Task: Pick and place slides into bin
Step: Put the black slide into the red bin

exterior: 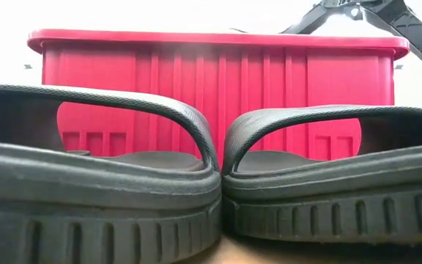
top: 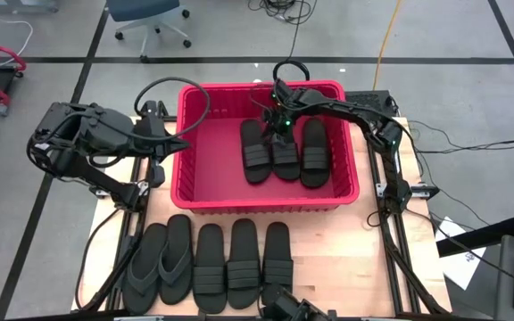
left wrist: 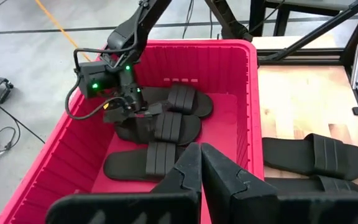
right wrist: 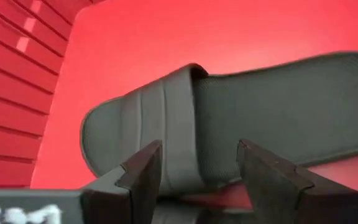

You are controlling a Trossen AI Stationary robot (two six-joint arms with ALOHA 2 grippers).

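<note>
Pale wooden surface (top: 346, 259), smooth-grained, carrying a large rectangular red plastic bin (top: 205, 160) with ribbed, slotted walls. Inside, toward its right half, three black rubber band-strap slides (top: 285, 150) lying flat side by side, matte, straps ridged. In front of the bin, a row of five more black sandals (top: 211, 265): two thong-strapped at the left, three wide-banded. Right pincer (top: 279, 120) down in the bin over the middle slide's far end, fingers half open, gripping nothing. Left pincer (left wrist: 200, 163) beside the bin's left wall, pressed shut, empty.
</note>
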